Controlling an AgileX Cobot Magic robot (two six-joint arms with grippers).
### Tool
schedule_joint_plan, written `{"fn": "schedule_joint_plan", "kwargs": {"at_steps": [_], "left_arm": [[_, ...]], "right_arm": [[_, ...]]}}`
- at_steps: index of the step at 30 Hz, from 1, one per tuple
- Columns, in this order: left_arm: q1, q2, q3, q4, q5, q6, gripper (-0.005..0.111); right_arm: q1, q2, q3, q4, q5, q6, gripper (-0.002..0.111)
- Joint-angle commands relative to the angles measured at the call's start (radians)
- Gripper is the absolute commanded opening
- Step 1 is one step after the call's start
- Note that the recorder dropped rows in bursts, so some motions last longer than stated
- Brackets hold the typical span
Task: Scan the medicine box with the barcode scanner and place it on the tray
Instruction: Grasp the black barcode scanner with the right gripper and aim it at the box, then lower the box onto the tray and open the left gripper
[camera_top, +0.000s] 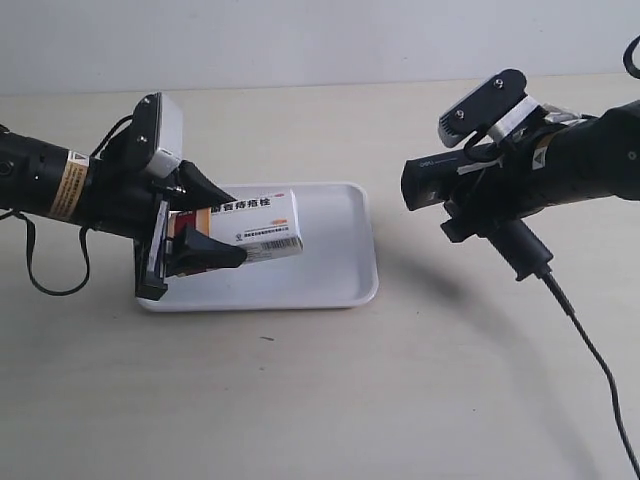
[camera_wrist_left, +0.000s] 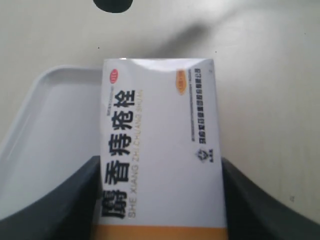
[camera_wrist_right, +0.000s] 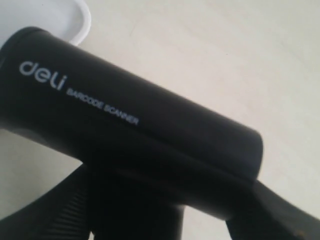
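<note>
- Right now the left gripper (camera_top: 205, 222) is clamped on the box (camera_top: 255, 226), its two black fingers pressing the carton's long edges near the dark red and tan end.
- In the left wrist view the box (camera_wrist_left: 159, 145) fills the middle of the picture, printed face toward the camera, with a dark finger (camera_wrist_left: 60, 205) against each side.
- The box hangs in the air over the near-left part of the tray (camera_top: 340, 270); it does not rest on the tray floor, as far as the exterior view shows.
- The right gripper (camera_top: 490, 195) grips the scanner (camera_top: 440, 180), with the handle slanting down and the cable (camera_top: 590, 350) trailing across the table (camera_top: 320, 400).
- The right wrist view shows the scanner (camera_wrist_right: 130, 125) head close up, held between dark fingers (camera_wrist_right: 55, 210) below it, and a corner of the tray (camera_wrist_right: 60, 20) beyond.
- The scanner's head faces the box from the exterior view's right, but the two are well apart, with the tray's right strip and a bit of table between them.
- A barcode is visible in the exterior view, near the lower right corner of the box.
- No scan beam or light shows on the box, so whether it has been read cannot be told.
- My judgement: both pickups are done and the scan is either about to happen or just finished.
- What certainly remains is lowering the box onto the tray and letting go.
</note>
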Motion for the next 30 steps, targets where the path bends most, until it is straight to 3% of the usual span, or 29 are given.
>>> {"fn": "schedule_joint_plan", "kwargs": {"at_steps": [1, 8, 12, 16, 22, 30], "left_arm": [[0.004, -0.001, -0.005, -0.003, 0.061, 0.01, 0.0], [0.004, 0.004, -0.011, -0.003, 0.146, 0.025, 0.0], [0.014, 0.004, -0.013, 0.009, 0.128, 0.032, 0.0], [0.065, 0.004, -0.013, -0.032, 0.031, 0.05, 0.0], [-0.001, 0.04, -0.013, -0.303, 0.23, -0.001, 0.0], [-0.095, 0.11, -0.048, -0.391, 0.367, -0.006, 0.0]], "right_arm": [[-0.006, -0.015, -0.008, -0.012, -0.033, -0.014, 0.0], [-0.006, -0.075, -0.042, -0.044, 0.093, -0.022, 0.0], [-0.006, -0.072, -0.059, -0.06, 0.119, -0.018, 0.0], [-0.006, -0.033, -0.059, -0.058, 0.087, -0.007, 0.0], [-0.006, 0.084, -0.061, -0.049, -0.062, 0.174, 0.0], [-0.006, 0.172, -0.077, -0.045, -0.059, 0.276, 0.0]]}}
